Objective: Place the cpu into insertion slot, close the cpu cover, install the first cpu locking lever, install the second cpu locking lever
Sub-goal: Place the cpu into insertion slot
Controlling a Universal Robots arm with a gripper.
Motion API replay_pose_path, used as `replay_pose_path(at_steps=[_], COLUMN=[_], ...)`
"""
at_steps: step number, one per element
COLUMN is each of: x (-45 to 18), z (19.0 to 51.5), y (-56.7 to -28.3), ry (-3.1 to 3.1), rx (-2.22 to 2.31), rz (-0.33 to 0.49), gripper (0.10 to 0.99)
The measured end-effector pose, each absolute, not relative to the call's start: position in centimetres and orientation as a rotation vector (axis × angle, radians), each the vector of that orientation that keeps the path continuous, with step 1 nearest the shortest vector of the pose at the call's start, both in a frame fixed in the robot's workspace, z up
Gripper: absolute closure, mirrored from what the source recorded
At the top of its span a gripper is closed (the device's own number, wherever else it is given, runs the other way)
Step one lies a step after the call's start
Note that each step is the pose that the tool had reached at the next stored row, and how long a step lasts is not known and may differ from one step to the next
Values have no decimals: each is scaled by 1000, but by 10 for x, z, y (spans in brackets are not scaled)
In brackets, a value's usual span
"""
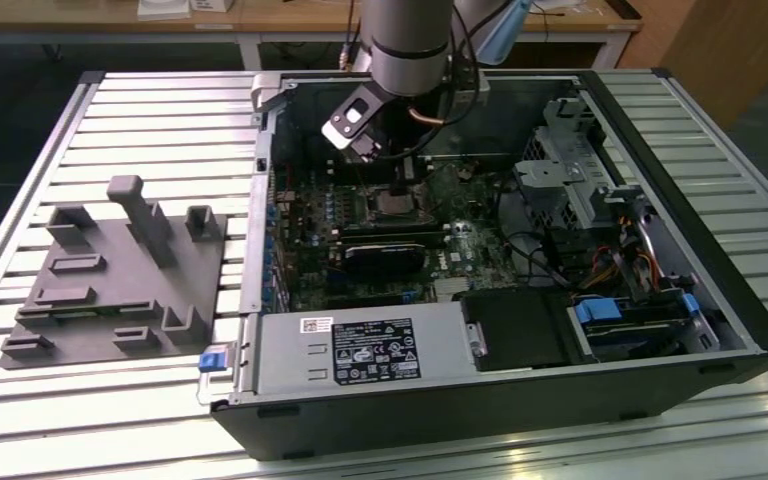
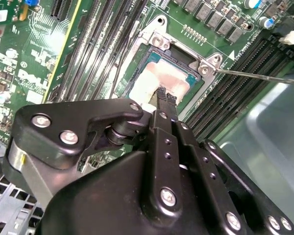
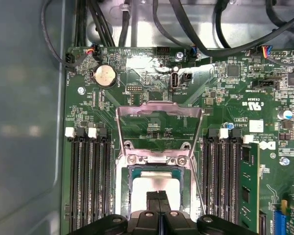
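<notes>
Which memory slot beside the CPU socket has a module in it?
The outermost slot of the bank on the far side of the socket from the coin battery: a green module stands in it; the others are bare black channels.

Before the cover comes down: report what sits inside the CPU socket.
The cpu lies in the socket, pale top up. The shut gripper covers part of its top; whatever lies beneath the cpu is hidden.

Cpu (image 2: 161, 81): pale silvery-beige square, flat in socket. Cpu cover (image 3: 137, 108): silvery frame, swung open.
</notes>
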State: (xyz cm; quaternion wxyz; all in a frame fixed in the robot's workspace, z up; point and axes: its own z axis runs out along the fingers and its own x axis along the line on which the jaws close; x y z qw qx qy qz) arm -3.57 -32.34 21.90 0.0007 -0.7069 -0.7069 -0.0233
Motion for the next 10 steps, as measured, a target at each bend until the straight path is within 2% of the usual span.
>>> replay_pose_path(at_steps=[10], x=[-36], z=[234], y=[-323], ry=[-2220], rx=[-2220], rz=[-74], gripper=[980])
